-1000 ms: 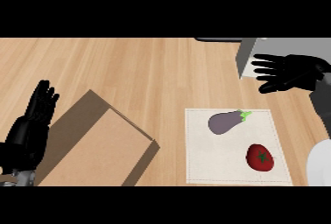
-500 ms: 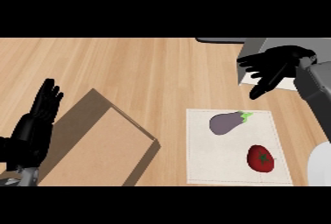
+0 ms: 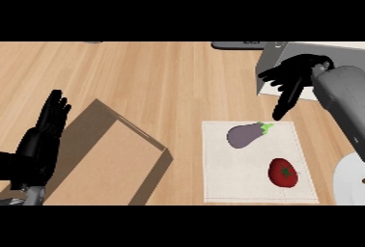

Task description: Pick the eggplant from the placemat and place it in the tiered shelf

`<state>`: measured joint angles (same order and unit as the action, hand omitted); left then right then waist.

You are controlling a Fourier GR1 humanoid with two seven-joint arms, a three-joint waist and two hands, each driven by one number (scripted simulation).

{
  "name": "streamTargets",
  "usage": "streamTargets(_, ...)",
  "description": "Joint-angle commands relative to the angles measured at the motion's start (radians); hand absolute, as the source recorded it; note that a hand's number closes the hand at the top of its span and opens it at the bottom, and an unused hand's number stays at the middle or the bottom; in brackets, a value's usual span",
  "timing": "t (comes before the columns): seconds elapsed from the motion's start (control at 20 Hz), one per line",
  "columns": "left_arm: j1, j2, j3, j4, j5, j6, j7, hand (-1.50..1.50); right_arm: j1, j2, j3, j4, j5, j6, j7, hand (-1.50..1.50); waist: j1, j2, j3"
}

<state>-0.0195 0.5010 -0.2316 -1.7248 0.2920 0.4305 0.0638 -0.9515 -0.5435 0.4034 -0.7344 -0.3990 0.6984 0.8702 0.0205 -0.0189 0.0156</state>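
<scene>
**Right hand above the placemat, eggplant not held**

The eggplant (image 3: 246, 135) lies on the white placemat (image 3: 235, 183), in its upper half, with the green stem end pointing toward the upper right. A red tomato (image 3: 283, 172) lies on the same placemat, lower and to the right, apart from the eggplant.

The right hand (image 3: 294, 76) enters from the right edge of the view on its grey forearm (image 3: 343, 101). Its fingers are extended and spread, holding nothing. The four fingers point left; the thumb points down toward the top edge of the placemat, with its tip near the eggplant's stem; contact is not visible.

The grey tiered shelf (image 3: 272, 57) sits at the top right, partly behind the right hand.

The left hand (image 3: 44, 140) shows at the left edge, open, fingers straight and pointing up, resting. A brown open cardboard box stands on the wooden counter (image 3: 157, 77) between the left hand and the placemat.
</scene>
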Motion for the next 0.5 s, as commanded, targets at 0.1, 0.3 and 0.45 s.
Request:
streamTargets(0.1,-0.043,-0.035,0.014,0.031,0.015,-0.001,0.007,0.00,0.003,0.077,0.073,0.057,0.056,0.051,0.052,-1.50,-0.006,0.025,-0.016)
streamTargets(0.3,-0.039,-0.033,0.017,0.047,0.022,-0.005,-0.006,0.00,0.016,0.079,0.058,0.081,0.080,0.053,0.002,-1.50,-0.009,0.025,-0.016)
streamTargets(0.45,-0.053,-0.036,0.021,0.057,0.025,-0.005,0.001,0.00,0.066,0.126,0.079,0.070,0.124,0.012,-0.042,-1.50,-0.015,0.025,-0.016)
